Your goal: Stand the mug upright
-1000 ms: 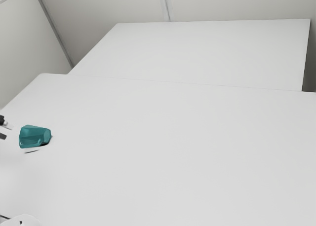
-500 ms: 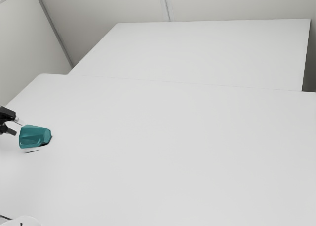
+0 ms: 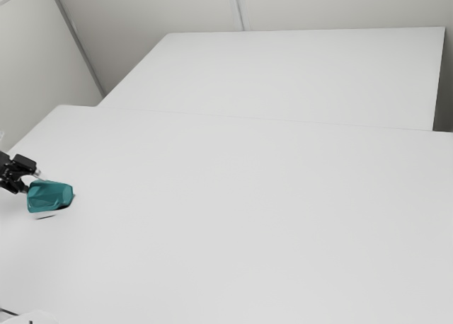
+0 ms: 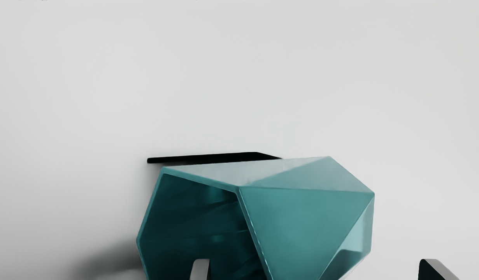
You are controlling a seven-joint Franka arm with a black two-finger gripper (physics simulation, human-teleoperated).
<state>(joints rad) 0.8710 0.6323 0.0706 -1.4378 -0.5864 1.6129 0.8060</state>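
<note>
At the exterior view's left edge, the black claw (image 3: 32, 182) is now hovering right by the mug (image 3: 49, 197), having slid toward the exterior view's right over the last second, while the mug is keeping its place. That shift is putting the claw within reach, so the work is probably moving from approach toward a grasp. The claw is standing wide and holding nothing: in the wrist view one finger (image 4: 200, 269) is crossing in front of the mug's open mouth, while the other finger (image 4: 437, 267) is standing off past its base end. Whether the nearer one is dipping inside, I cannot tell.

Next along, the mug is lying on its side on the table (image 3: 248, 218), mouth facing the claw and narrower base pointing away, so it is still needing to be stood up. Its teal body is showing flat, triangular facets with crisp edges and a soft, glossy sheen, and its hollow is darkening to deep green. Beside it a thin black strip (image 4: 214, 157) is running, perhaps the handle. Farther right, the smooth, matte white tabletop is stretching out, and a second pale, flat-sided surface (image 3: 283, 69) is rising behind it.
</note>
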